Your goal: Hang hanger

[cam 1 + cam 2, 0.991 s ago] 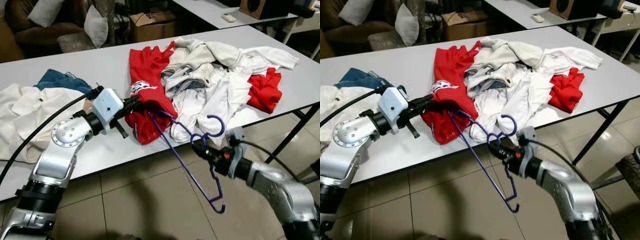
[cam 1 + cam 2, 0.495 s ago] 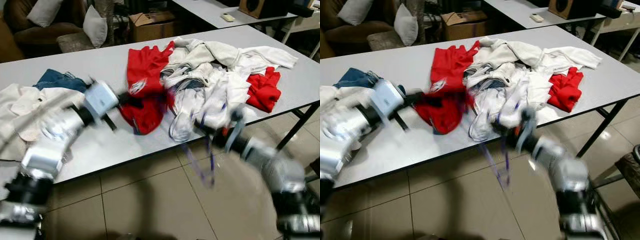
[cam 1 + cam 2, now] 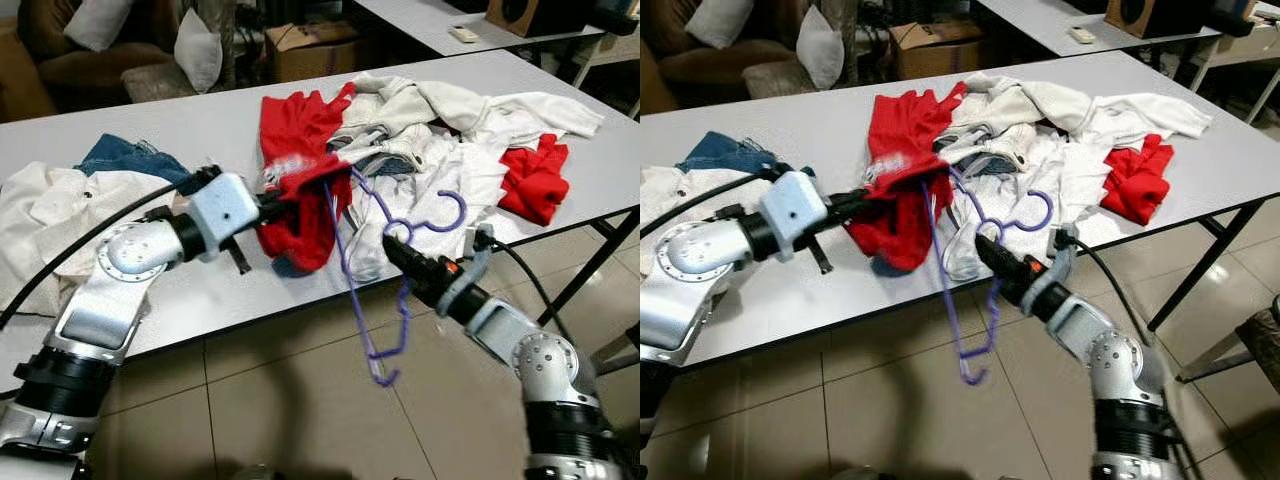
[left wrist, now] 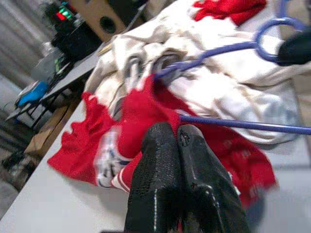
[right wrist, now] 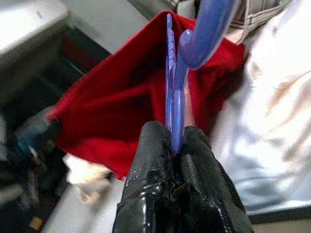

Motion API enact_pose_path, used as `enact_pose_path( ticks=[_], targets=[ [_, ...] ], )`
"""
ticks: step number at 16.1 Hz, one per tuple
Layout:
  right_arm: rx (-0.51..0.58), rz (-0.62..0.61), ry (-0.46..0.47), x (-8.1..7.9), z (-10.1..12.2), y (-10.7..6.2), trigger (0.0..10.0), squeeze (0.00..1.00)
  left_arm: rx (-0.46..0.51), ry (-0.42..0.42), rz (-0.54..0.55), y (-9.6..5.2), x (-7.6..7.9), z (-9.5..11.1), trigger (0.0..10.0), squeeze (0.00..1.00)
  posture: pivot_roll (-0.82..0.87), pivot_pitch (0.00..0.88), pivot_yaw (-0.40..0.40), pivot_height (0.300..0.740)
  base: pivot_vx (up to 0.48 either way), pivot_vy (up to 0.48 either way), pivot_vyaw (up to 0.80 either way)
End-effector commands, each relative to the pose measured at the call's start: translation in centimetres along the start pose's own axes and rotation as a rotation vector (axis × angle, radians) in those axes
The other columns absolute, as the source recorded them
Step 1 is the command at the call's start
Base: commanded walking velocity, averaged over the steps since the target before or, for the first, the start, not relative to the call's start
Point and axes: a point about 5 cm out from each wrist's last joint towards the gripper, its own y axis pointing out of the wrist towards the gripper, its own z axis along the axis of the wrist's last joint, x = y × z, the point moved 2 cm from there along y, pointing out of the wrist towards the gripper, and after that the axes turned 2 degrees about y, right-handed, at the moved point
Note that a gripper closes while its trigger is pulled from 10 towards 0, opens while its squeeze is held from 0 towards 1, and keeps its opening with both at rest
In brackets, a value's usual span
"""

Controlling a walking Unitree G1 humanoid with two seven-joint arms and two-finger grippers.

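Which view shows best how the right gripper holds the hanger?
The right wrist view: the right gripper has its two black fingers shut on the hanger at its neck below the hook. The eye views show the whole hanger, one end inside the red garment that the left gripper holds. The left wrist view shows two bars.

Landmark: white clothes heap (image 3: 440,150) mid-bench. Grey bench (image 3: 160,130) under it, dark legs at rt end. Red garment (image 3: 530,180) just rt of heap, touching it. Cream garment (image 3: 50,215) well left of heap, at bench's left edge; blue denim (image 3: 120,158) just behind the cream one. Cardboard box (image 3: 310,45) on floor behind heap, beyond bench. Sofa w/ two pale cushions (image 3: 200,50) further left of box. 2nd bench (image 3: 440,20) behind heap to rt, small remote (image 3: 462,34) on it. Tiled floor (image 3: 260,400) in front.
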Motion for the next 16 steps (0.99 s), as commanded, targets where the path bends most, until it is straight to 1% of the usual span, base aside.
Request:
enact_pose_path(
  ticks=[1,2,3,4,5,6,7,8,9,10,11,12,13,16],
  targets=[
    [0.044,0.035,0.053,-1.0,1.0,0.5,10.0,0.00,-0.001,0.048,-0.049,0.1,0.4,0.5,0.0,0.00,-0.13,0.000,0.050,0.740,0.000,0.000,0.00],
    [0.069,0.029,0.121,-1.0,1.2,0.9,10.0,0.00,-0.003,0.058,-0.068,0.3,0.7,0.4,0.0,0.00,-0.13,0.000,0.051,0.740,0.000,0.000,0.00],
    [0.064,-0.002,0.132,-0.7,1.2,1.4,10.0,0.00,0.002,0.056,-0.085,0.3,1.0,0.4,0.0,0.00,-0.13,0.000,0.051,0.740,0.000,0.000,0.00],
    [0.042,-0.026,0.121,-0.5,1.0,1.8,10.0,0.00,0.016,0.046,-0.101,0.4,1.3,0.6,0.0,0.00,-0.13,0.000,0.049,0.740,0.000,0.000,0.00],
    [-0.003,-0.044,0.085,-0.5,0.5,2.2,10.0,0.00,0.035,0.036,-0.100,0.5,1.3,1.0,0.0,0.00,-0.13,0.000,0.048,0.740,0.000,0.000,0.00],
    [-0.069,-0.067,0.015,-0.5,-0.1,2.5,10.0,0.00,0.056,0.027,-0.091,0.6,1.1,1.5,0.0,0.00,-0.13,0.000,0.043,0.740,0.000,0.000,0.00],
    [-0.109,-0.087,-0.030,-0.4,-0.5,2.7,10.0,0.00,0.069,0.023,-0.095,0.6,1.0,1.8,0.0,0.00,-0.13,0.000,0.043,0.740,0.000,0.000,0.00],
    [-0.119,-0.093,-0.041,-0.3,-0.6,2.7,10.0,0.00,0.073,0.023,-0.099,0.5,1.0,1.9,0.0,0.00,-0.13,0.000,0.043,0.740,0.000,0.000,0.00],
    [-0.031,-0.097,0.024,-0.4,0.7,3.3,10.0,0.00,0.048,0.023,-0.167,0.1,1.7,1.6,0.0,0.00,-0.12,0.000,0.036,0.740,0.000,0.000,0.00],
    [0.014,-0.083,0.078,-0.6,1.3,3.5,10.0,0.00,0.029,0.022,-0.199,-0.1,2.0,1.3,0.0,0.00,-0.12,0.000,0.030,0.740,0.000,0.000,0.00],
    [0.092,-0.050,0.174,-0.9,2.5,3.8,10.0,0.00,-0.006,0.019,-0.266,-0.4,3.1,0.5,0.0,0.00,-0.12,0.000,0.028,0.740,0.000,0.000,0.00],
    [0.143,-0.030,0.226,-1.1,3.3,4.1,10.0,0.00,-0.017,0.008,-0.316,-0.5,4.0,0.3,0.0,0.00,-0.12,0.000,0.023,0.740,0.000,0.000,0.00],
    [0.200,-0.019,0.272,-1.1,4.0,4.6,10.0,0.00,-0.007,-0.012,-0.361,-0.4,4.9,0.6,0.0,0.00,-0.12,0.000,0.019,0.740,0.000,0.000,0.00],
    [0.260,-0.018,0.335,-1.1,4.4,5.3,10.0,0.00,0.024,-0.027,-0.394,-0.1,5.5,1.2,0.0,0.00,-0.12,0.000,0.018,0.740,0.000,0.000,0.00]
  ],
)
